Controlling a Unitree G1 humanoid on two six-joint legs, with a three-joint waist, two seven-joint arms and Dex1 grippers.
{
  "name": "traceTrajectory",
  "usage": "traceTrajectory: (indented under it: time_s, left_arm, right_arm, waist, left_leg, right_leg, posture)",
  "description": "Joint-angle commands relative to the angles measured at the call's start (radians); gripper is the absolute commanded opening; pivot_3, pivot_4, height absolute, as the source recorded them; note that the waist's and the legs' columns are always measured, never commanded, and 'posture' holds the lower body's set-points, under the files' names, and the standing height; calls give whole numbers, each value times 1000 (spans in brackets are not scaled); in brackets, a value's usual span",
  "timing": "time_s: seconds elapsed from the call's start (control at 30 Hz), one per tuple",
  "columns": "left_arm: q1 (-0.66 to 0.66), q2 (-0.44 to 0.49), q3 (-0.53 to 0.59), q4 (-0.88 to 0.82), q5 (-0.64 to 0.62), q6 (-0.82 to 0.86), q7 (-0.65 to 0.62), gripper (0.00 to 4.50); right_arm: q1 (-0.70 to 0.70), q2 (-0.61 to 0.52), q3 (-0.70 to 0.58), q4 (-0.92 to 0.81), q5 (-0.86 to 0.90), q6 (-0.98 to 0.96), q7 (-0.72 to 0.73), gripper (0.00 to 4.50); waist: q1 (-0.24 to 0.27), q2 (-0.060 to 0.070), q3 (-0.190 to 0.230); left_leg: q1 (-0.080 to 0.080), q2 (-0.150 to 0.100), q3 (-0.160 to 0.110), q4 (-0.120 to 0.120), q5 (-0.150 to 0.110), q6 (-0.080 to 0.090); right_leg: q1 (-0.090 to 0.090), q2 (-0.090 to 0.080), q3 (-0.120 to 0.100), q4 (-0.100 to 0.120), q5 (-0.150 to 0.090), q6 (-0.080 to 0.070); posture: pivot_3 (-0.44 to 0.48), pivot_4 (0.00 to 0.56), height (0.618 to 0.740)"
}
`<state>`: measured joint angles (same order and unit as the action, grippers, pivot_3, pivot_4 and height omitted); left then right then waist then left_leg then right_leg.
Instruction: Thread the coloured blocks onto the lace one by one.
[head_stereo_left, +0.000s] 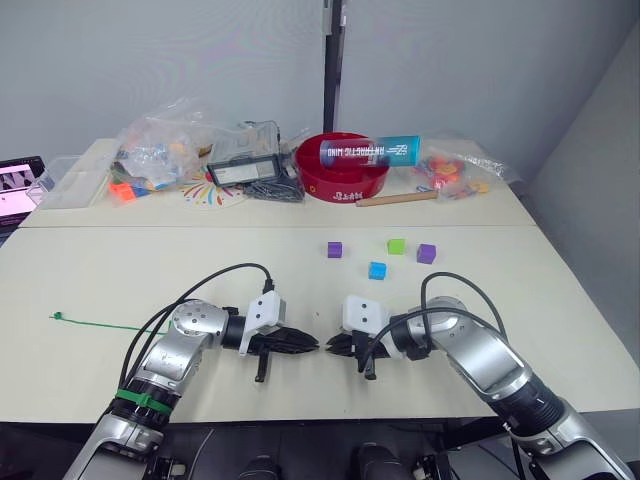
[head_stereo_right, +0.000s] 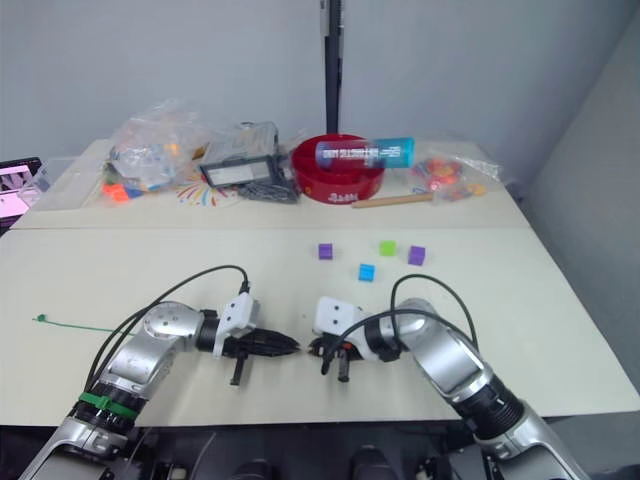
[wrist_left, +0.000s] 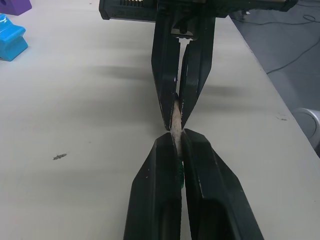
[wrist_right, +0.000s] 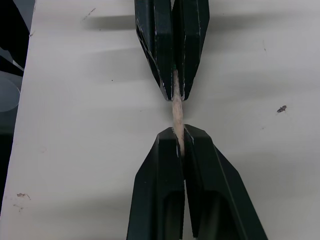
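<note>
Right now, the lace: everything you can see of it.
The lace is a very thin green string with a small knot at its far end, lying flat on the table to the robot's left. Its pale stiff tip spans the gap between the left gripper and right gripper, both pinching it tip to tip. No block is on it.

table (head_stereo_left: 120, 280): matt, smooth | blocks (head_stereo_left: 377, 270): glossy plastic | bowl (head_stereo_left: 345, 180): glossy red plastic

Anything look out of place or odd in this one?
Nothing spilled or damaged. One oddity: both grippers, left and right, pinch the lace's pale tip between them, while the coloured blocks sit unthreaded farther back on the table.
</note>
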<state>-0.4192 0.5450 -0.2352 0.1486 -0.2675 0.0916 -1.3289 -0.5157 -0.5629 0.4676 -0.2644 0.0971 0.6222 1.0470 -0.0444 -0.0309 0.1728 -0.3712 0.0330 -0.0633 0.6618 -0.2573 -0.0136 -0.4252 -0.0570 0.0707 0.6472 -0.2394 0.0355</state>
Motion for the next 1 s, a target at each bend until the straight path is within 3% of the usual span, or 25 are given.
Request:
traceTrajectory:
  time_s: [0.03,0.43,0.6,0.73,0.87,1.0]
  left_arm:
    - [-19,-7,1,-5,2,-9,1,1]
    - [-11,4,16,25,10,-40,0,0]
    - [5,11,21,28,6,-49,-2,0]
    - [17,13,25,14,4,-46,6,0]
    - [26,14,28,-6,4,-34,17,0]
    - [34,19,31,-31,1,-18,25,0]
  right_arm:
    - [-11,14,-20,-40,20,-8,-9,339]
    - [67,-90,-224,-58,149,-14,11,4415]
    - [54,-114,-338,61,144,-65,-44,4465]
    - [-83,-127,-384,333,36,-152,-186,4465]
    - [-159,-49,-437,496,10,-144,-359,4465]
    - [-179,40,-523,541,7,-143,-536,4465]
  waist:
    - [0,0,0]
    - [4,0,0]
    - [0,0,0]
    - [-1,0,0]
    - [-2,0,0]
    - [0,0,0]
  left_leg:
    - [0,0,0,0,0,0]
    - [0,0,0,0,0,0]
    - [0,0,0,0,0,0]
    - [1,0,2,0,0,0]
    - [1,0,1,0,0,0]
    - [0,0,1,0,0,0]
  right_leg:
    - [0,0,0,0,0,0]
    - [1,0,0,-1,0,0]
    - [1,0,0,0,0,0]
    - [1,-1,1,-1,0,0]
    - [0,0,1,0,0,0]
    - [0,-1,1,0,0,0]
  posture:
    - [0,150,731]
    - [0,150,731]
    - [0,150,731]
    - [0,150,731]
    - [0,150,731]
    - [0,150,731]
